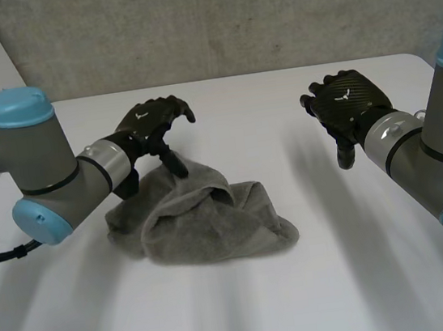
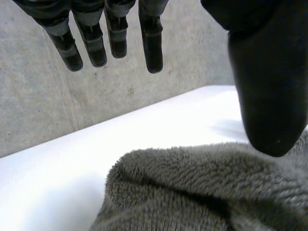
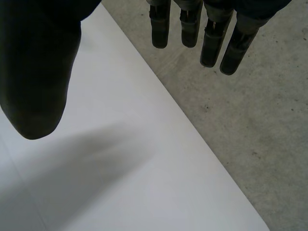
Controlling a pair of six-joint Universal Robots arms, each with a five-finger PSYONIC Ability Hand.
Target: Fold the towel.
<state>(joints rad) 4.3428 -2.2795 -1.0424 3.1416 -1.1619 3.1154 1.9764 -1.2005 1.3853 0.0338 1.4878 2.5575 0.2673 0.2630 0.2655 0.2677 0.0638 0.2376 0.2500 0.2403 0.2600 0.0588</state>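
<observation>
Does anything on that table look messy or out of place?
The grey towel is the odd thing: it lies bunched in a rumpled heap on the white table, not flat or folded. The left hand is open just above its edge; the right hand is open, well apart. Nothing looks spilled or damaged.

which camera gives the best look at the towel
The head view: it shows the whole grey towel crumpled in a heap on the white table beside the left robot hand. The left wrist view catches a close patch of its pile under that hand. The right wrist view faces table and wall.
</observation>
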